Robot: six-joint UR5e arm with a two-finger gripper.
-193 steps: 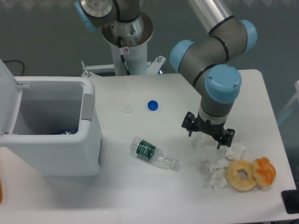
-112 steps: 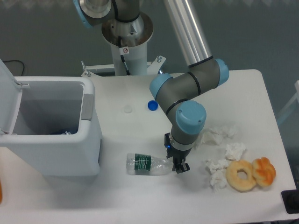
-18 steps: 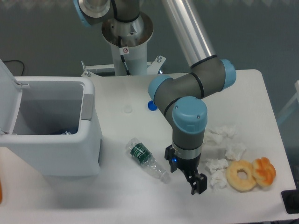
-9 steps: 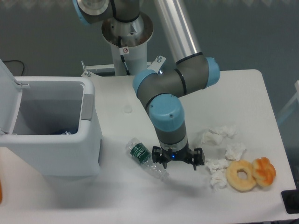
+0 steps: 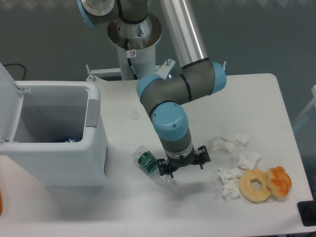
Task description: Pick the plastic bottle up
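Tool hangs low over the middle of the counter, pointing down, its two dark fingers spread apart with nothing between them; one finger stands just beside the plastic bottle, and whether it touches cannot be told. That bottle lies on its side on the counter, slanted, its base toward the white bin and its neck toward the front edge, the dark green label band near the base end. It sits close to the bin's right wall but apart from it.

Right of the tool, toward the counter's right edge, several crumpled white tissues lie scattered. Near the front right corner a pale ring-shaped doughnut lies touching an orange one.

The bin stands at the counter's left edge, its lid tipped up and open, with something blue showing at the bottom. The arm, grey with light blue joint caps, bends over the counter's middle from its base at the back edge
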